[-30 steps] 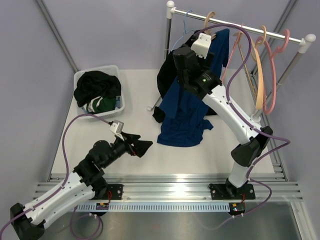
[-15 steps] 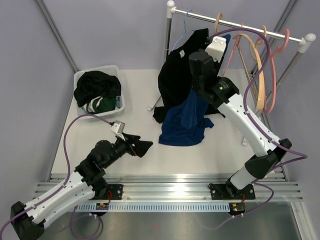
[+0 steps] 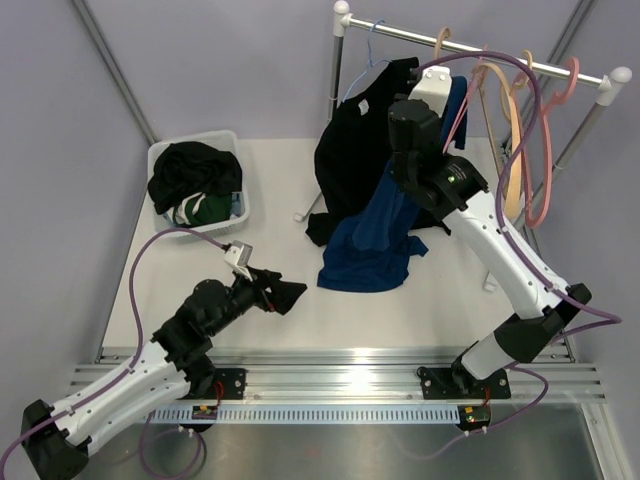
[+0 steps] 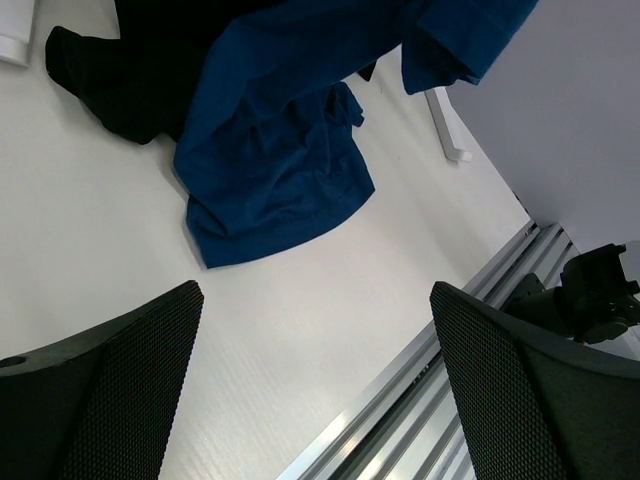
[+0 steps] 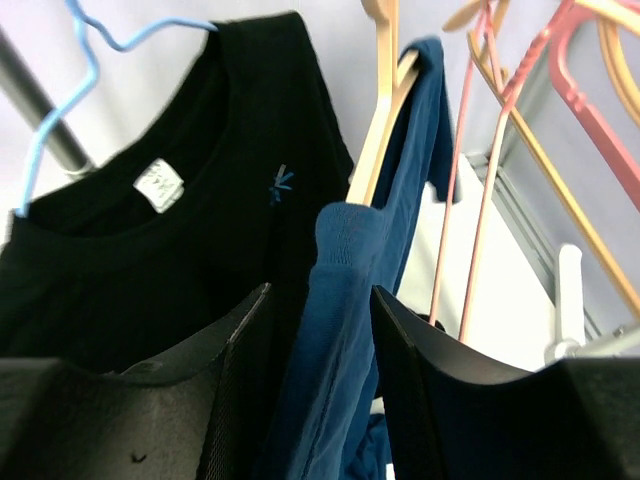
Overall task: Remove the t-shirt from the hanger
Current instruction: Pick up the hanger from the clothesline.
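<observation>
Left hand (image 3: 286,296) released, idle over near-left tabletop (image 3: 280,190). Blue t-shirt (image 3: 375,245) centre: hem pooled on tabletop, shoulder draped over wooden hanger (image 5: 385,110), far right. Right hand (image 5: 320,300) grasping shoulder fabric. Recommend: lift fabric clear of hanger arm, then draw nearward; avoid unhooking hanger.

Hanger (image 5: 381,125) shoulder under blue t-shirt (image 5: 335,290)

White table (image 3: 440,300), laundry basket (image 3: 195,140), blue t-shirt (image 3: 365,262) pooled
</observation>
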Robot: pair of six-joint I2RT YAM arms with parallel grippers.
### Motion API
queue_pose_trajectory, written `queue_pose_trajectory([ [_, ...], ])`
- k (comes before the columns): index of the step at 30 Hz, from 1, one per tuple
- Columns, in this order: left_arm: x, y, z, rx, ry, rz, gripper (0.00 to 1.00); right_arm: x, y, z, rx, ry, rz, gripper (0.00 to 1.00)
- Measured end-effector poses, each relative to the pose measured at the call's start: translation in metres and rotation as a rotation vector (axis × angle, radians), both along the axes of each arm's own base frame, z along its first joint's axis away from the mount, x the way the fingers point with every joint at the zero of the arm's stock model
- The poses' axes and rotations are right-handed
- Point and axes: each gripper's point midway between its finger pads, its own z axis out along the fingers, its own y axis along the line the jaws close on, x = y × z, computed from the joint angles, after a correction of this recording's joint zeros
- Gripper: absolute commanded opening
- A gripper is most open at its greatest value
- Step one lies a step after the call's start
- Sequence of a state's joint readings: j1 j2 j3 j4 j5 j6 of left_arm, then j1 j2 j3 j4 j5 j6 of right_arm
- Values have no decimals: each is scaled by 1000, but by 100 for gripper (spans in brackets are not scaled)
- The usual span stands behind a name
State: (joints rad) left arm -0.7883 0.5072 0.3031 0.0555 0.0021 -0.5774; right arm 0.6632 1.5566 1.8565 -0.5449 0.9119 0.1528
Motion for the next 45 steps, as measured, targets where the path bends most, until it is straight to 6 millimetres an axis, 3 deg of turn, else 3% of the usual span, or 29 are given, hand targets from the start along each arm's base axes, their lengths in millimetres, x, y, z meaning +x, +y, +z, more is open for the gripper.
queue_pose_trajectory([
  [2, 0, 0, 0, -1, 0, 1, 99, -3, -1, 7, 10, -15, 19, 0],
  [4, 1, -1, -1, 0, 2, 1, 99, -7, -3, 14, 24, -35, 22, 25],
  [5, 1, -1, -2, 0, 4, 1, 99, -8, -4, 16, 29, -42, 22, 30],
  [9, 2, -2, -4, 5, 10, 1, 99, -7, -5, 15, 30, -38, 18, 23],
  [11, 2, -2, -4, 6, 12, 1, 99, -3, -3, 12, 32, -28, 14, 31],
  [14, 2, -2, -4, 5, 10, 1, 99, 6, 2, 4, 32, -4, 5, 56],
  [17, 2, -2, -4, 4, 10, 1, 99, 13, 8, -4, 35, 19, 0, 62],
  [26, 2, -2, -4, 5, 10, 1, 99, 23, 14, -18, 78, 56, -31, 61],
  [34, 2, -2, -3, 3, 8, 1, 99, 28, 18, -19, 149, 56, -70, 50],
  [40, 2, -2, -2, 1, 6, 1, 99, 24, 14, -15, 188, 59, -96, 52],
  [42, 1, -2, -1, -2, 3, 1, 99, 23, 13, -7, 206, 48, -109, 47],
  [43, 1, -1, 0, -5, 0, 1, 99, 24, 13, -5, 213, 43, -112, 36],
  [45, 1, -1, 0, -6, -1, 1, 99, 23, 11, -4, 218, 42, -123, 26],
])
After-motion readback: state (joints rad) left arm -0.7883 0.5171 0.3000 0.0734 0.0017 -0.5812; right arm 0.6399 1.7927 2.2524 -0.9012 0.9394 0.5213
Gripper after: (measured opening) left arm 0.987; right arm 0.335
